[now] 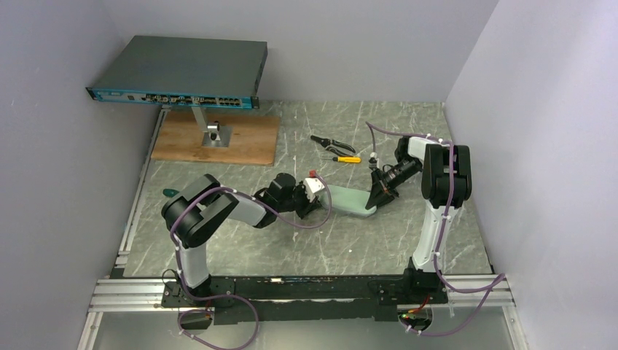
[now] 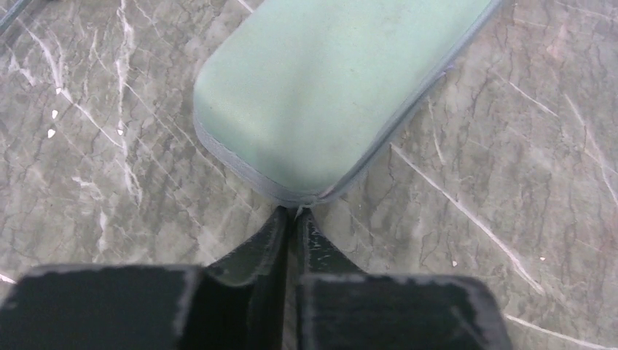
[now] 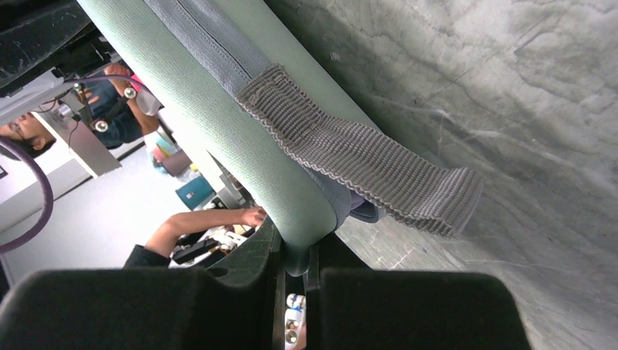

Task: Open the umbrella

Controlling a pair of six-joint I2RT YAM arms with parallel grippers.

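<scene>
Umbrella is not seen in any view. It is judged to be shut inside case (image 1: 352,200), which lies on surface (image 1: 291,240) between the two arms. Case has to be opened first, hence it is worked from both ends.

R fingers (image 3: 266,255): closed tight on case rim at its R end, with rim nipped between tips. Grey webbing strap (image 3: 364,164), sewn at seam, hangs just beside. Grip is prob. meant as anchor, so case isn't dragged when other end is pulled.

L fingers (image 2: 286,222): set nearly together, only a hairline slit between them. Tips are placed against rounded L end of case, right at seam line. Whether a zip tab or lip is pinched can't be told, too small. Placement at seam suggests opening is sought there. Task is judged at early stage; case is seen closed.
</scene>
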